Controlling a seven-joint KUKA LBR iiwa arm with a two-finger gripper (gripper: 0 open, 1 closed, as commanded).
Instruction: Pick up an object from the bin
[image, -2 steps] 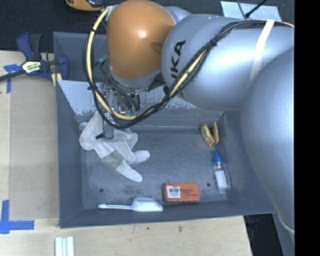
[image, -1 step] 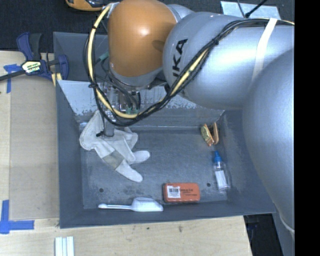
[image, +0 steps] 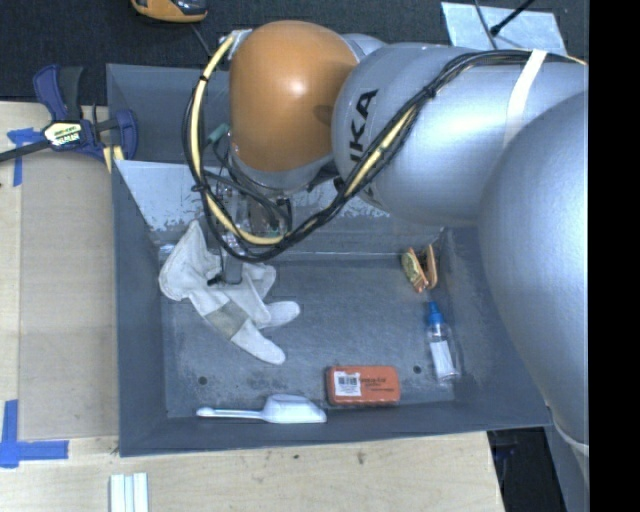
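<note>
Grey metal bin (image: 135, 350), seen from above. Contents are few and spread out, not heaped.

Near wall: a white plastic scoop (image: 270, 410) lies flat along the foot of the wall, bowl to the right and handle running left. Just to its right, apart from it, is an orange rectangular box (image: 362, 385) lying flat, with a white barcode label on the left part of its top face.

Right side, a little farther in: a small clear bottle with a blue cap (image: 438, 350) lies on its side, cap toward the far wall. It is well apart from the box.

Left of centre: a white fabric glove (image: 245, 320), crumpled, with its finger ends splayed toward the near right. Its bunched part lies toward the far left, near the left wall. This is the thing nearest the arm's working end.

The gripper (image: 225, 272) is down at the glove, its dark tip seen against the bunched upper part of the fabric. Contact looks likely, but I cannot confirm it. Whether it is open or closed cannot be told, as the wrist hides most of it from this angle.

Far right of the floor: a small brown and gold object (image: 420, 268) near the foot of the far wall. Its kind cannot be made out.

Above the gripper, the orange cover (image: 285, 95) on the wrist, with yellow and black cables (image: 205, 90) looping round it. The silver arm (image: 450, 150) reaches in from the right across the far half of the bin.
</note>
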